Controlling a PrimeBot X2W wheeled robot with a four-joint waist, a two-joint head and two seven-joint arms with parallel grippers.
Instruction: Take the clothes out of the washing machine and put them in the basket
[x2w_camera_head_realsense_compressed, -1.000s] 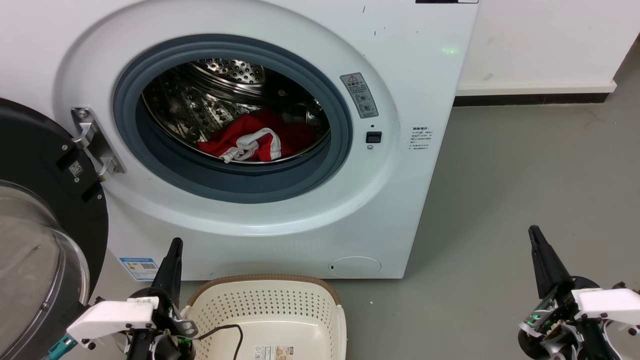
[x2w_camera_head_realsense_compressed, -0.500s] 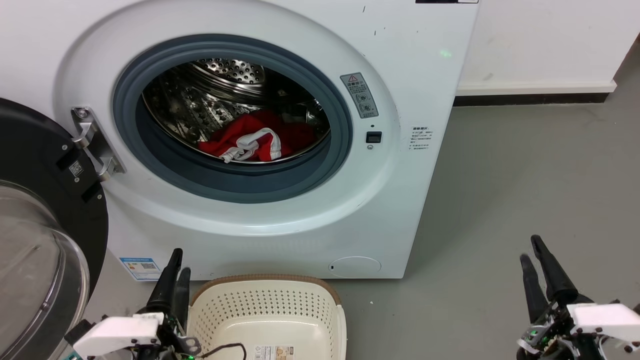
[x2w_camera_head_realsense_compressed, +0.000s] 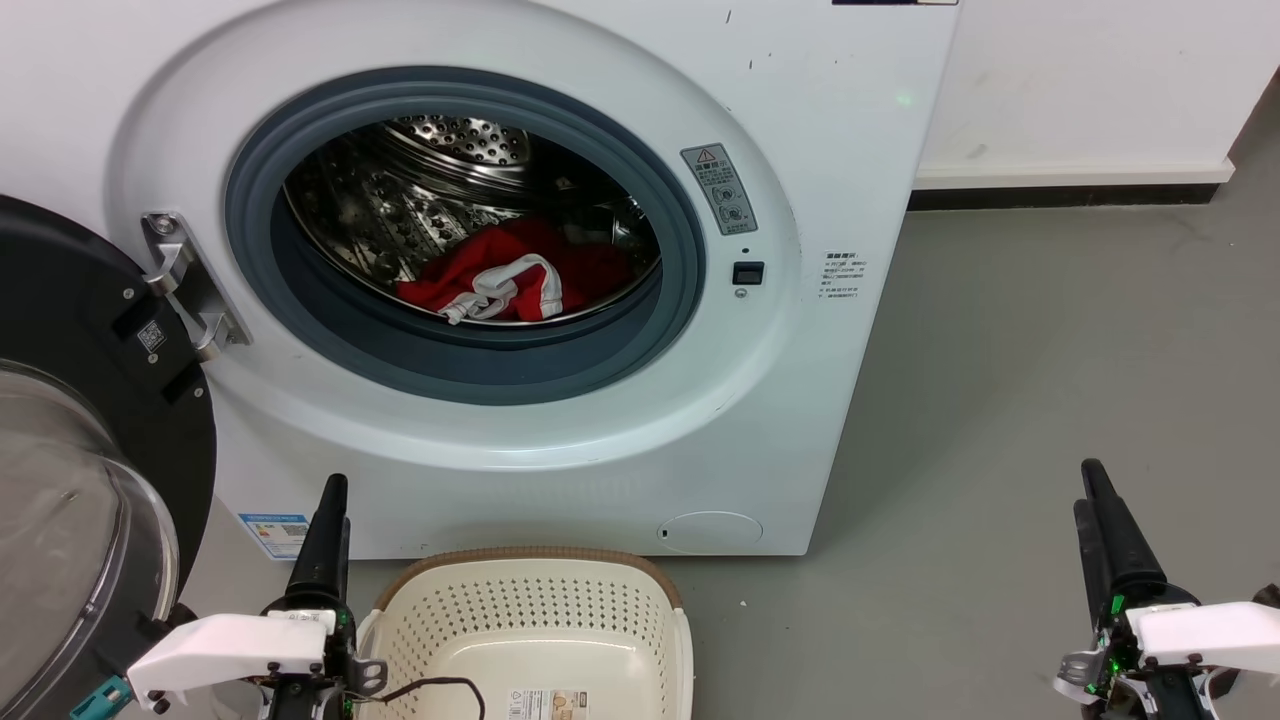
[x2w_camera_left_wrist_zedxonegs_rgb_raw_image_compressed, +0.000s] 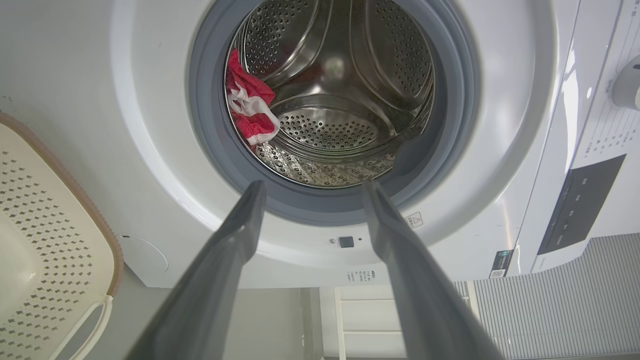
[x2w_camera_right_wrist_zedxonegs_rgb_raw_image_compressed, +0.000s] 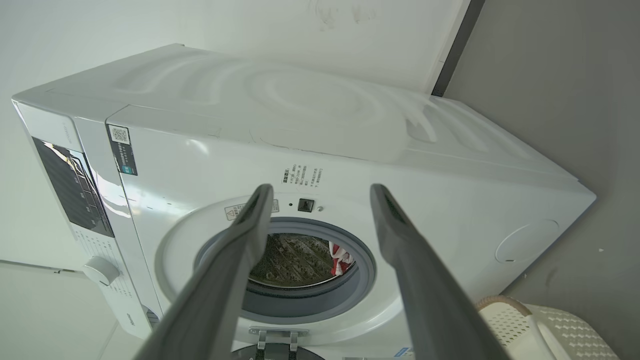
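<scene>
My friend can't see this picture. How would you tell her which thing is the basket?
Find the big white washing machine. On the grey floor right in front of it, below the round opening, sits the basket. It is cream plastic dotted with little holes and has a brown rim, unlike the smooth white machine.

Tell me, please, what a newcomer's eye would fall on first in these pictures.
First the bright red clothes with white trim, lying in the steel drum of the white washing machine, whose door hangs open at the left. Below, on the grey floor, the cream basket stands with no clothes in it, next to the open left gripper; the open right gripper is farther right.
</scene>
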